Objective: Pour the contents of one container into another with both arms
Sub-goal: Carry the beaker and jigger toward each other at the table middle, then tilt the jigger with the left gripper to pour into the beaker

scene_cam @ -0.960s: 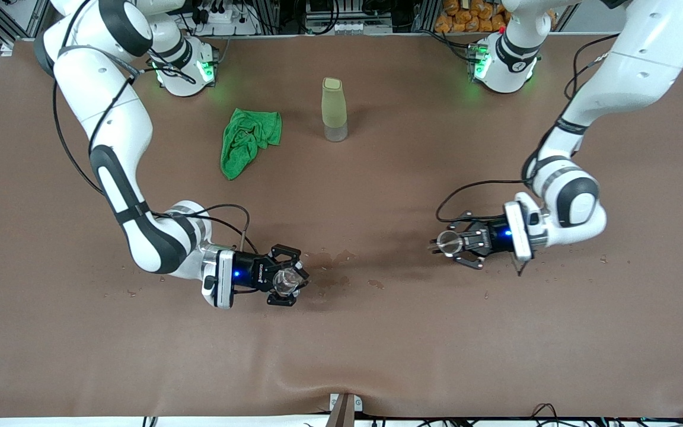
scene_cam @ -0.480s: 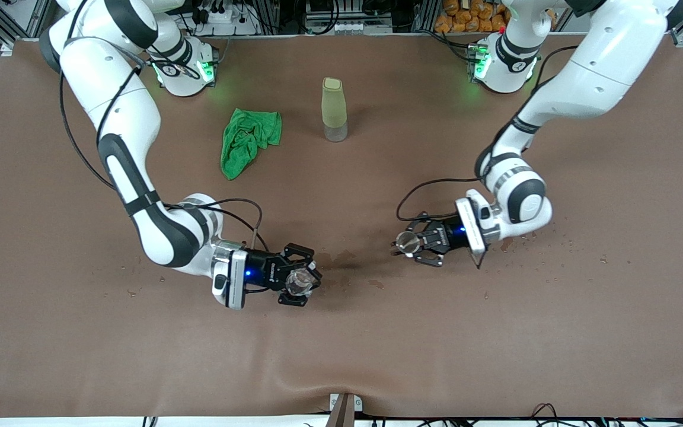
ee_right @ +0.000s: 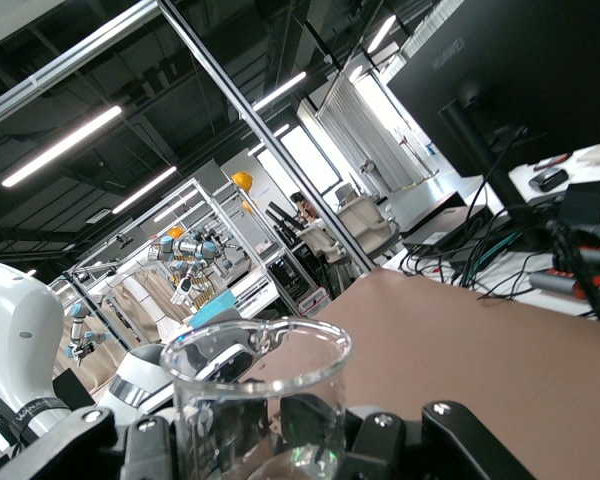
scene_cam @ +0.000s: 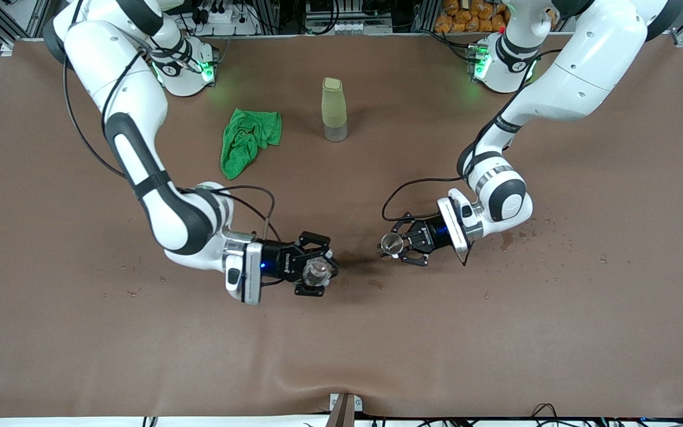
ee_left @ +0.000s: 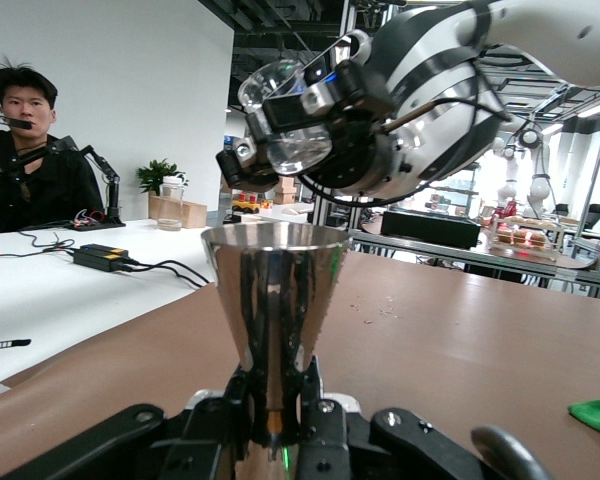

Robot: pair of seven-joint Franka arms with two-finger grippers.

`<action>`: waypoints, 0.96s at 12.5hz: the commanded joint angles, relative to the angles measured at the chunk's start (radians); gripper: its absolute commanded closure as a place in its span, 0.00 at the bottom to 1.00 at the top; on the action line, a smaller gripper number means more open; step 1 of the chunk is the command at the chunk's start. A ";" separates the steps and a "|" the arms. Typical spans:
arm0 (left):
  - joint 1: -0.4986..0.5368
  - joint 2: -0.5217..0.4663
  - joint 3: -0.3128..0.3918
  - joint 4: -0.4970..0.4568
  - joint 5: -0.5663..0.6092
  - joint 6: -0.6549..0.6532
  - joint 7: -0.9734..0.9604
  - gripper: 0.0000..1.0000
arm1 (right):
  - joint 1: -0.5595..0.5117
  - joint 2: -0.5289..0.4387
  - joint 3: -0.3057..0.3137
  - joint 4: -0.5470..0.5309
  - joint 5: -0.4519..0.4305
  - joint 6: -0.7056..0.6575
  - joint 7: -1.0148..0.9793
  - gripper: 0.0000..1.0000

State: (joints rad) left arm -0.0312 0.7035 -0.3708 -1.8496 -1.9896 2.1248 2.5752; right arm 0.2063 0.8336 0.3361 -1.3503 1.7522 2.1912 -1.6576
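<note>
While both arms reach in over the middle of the brown table (scene_cam: 495, 332), the front view shows the right gripper (scene_cam: 318, 273) clamped on a clear glass beaker (scene_cam: 318, 271) and the left gripper (scene_cam: 398, 244) clamped on a steel jigger (scene_cam: 389, 242), a short gap of wet-stained cloth between them. A wide bare strip runs from there to the table edge nearest the camera. A green towel (scene_cam: 246, 139) and a capped yellow-green bottle (scene_cam: 334, 110) stand well apart, nearer the bases.

From the left wrist, the jigger (ee_left: 273, 320) stands upright between the fingers (ee_left: 318, 425), the beaker (ee_left: 290, 115) higher up, tilted in the right gripper (ee_left: 295, 130).

From the right wrist, the beaker's (ee_right: 260, 400) rim sits upright, its lower part hidden by the fingers (ee_right: 145, 450).
</note>
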 commanded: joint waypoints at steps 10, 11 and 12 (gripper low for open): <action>-0.055 0.079 0.010 0.165 -0.048 0.127 0.039 1.00 | 0.068 -0.018 0.192 0.011 0.007 0.239 0.186 1.00; -0.061 0.085 0.010 0.176 -0.048 0.133 0.034 1.00 | 0.071 -0.016 0.193 0.011 0.009 0.242 0.200 1.00; -0.062 0.085 0.010 0.181 -0.054 0.147 0.031 1.00 | 0.070 -0.015 0.195 0.011 0.009 0.249 0.222 1.00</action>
State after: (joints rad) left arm -0.0719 0.7706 -0.3643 -1.7087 -2.0010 2.2405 2.5960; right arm 0.2629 0.8322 0.5336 -1.3431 1.7550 2.4168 -1.4852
